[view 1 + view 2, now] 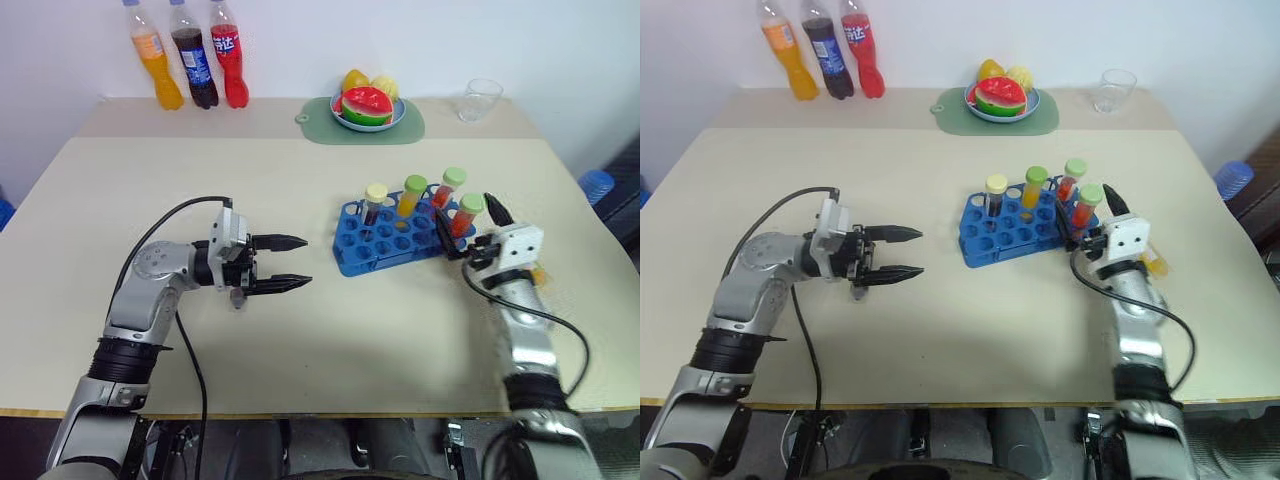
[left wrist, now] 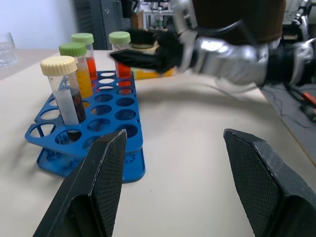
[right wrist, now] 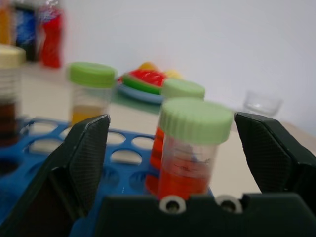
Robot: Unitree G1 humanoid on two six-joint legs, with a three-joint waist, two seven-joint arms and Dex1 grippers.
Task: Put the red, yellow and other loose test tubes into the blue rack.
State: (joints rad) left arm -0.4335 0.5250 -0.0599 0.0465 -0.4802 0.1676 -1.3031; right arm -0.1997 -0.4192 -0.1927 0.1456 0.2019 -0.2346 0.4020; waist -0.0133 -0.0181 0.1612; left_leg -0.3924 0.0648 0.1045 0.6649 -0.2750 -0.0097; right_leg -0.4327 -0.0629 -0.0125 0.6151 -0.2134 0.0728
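Upright in the blue rack (image 1: 390, 238) on the counter (image 1: 300, 180) stand four capped tubes, long axes vertical: a cream-capped dark tube (image 1: 374, 203), a green-capped yellow tube (image 1: 411, 195), and two green-capped red tubes (image 1: 447, 187), the nearer red one (image 1: 466, 214) at the rack's right end. Beside it, the right pincer (image 3: 173, 143) gapes wide, fingers either side of that tube without touching. Left of the rack, the left pincer (image 1: 285, 262) is spread open, empty.

Both end effectors, left (image 1: 293, 262) and right (image 3: 170, 148), gape open.
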